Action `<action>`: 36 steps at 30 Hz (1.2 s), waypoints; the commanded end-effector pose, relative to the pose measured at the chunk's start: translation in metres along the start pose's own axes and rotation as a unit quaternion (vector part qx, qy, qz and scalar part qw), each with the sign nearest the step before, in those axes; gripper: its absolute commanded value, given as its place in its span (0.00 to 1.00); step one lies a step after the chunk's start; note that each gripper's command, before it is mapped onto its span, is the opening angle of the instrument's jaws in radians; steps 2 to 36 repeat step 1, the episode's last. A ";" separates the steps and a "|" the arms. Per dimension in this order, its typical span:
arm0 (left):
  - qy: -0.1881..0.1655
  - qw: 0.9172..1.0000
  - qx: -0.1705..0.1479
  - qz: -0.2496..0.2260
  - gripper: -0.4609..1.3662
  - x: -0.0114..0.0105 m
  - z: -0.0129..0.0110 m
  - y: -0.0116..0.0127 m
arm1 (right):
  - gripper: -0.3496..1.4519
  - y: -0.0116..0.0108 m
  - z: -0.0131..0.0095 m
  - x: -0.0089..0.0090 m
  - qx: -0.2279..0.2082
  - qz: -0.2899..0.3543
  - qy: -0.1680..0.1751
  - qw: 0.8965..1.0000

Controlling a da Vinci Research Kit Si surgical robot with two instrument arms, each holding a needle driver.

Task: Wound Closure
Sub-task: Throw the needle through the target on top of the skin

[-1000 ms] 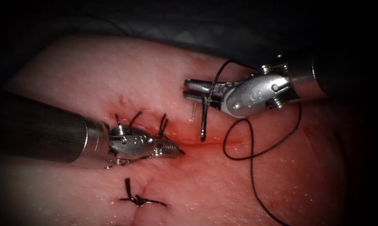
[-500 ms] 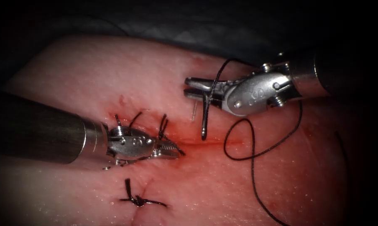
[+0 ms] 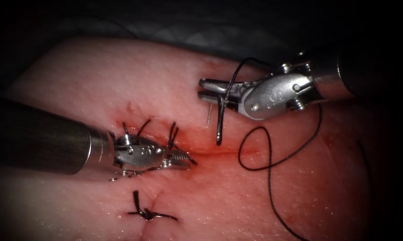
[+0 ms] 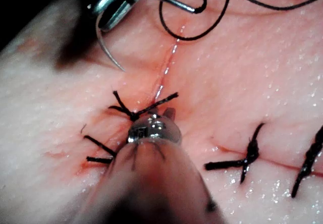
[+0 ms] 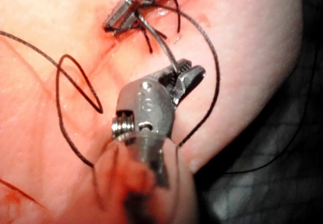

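needle is sitting in the right hand, jaws closed on it; grip point along the curve is hard to call from the endoscope view, but the left wrist view is showing a long stretch of the curve hanging free below the jaws down to the sharp tip, so the hold looks to be nearer the thread end. needle is clear of the tissue, hanging over the stretch of the cut not yet stitched, long axis running roughly straight down toward the cut line. compared with a second ago the right hand is sitting slightly higher and the needle's lower end is a bit further off the red fluid. thread is trailing from the needle over the jaws, looping on the tissue right of the needle and running off the lower edge. left hand is lying low on the cut beside the last stitch, well left of the needle and below it; jaws look closed, and i cannot tell whether they are pinching tissue or nothing. key relation: needle belongs to the right hand, cut is directly beneath it, left hand is the nearer one to the finished knot.
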 end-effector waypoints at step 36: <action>0.000 1.000 0.001 0.000 0.31 0.0000 0.0000 0.0000 | 0.00 0.0001 -0.0001 0.0001 -0.003 0.000 0.000 1.000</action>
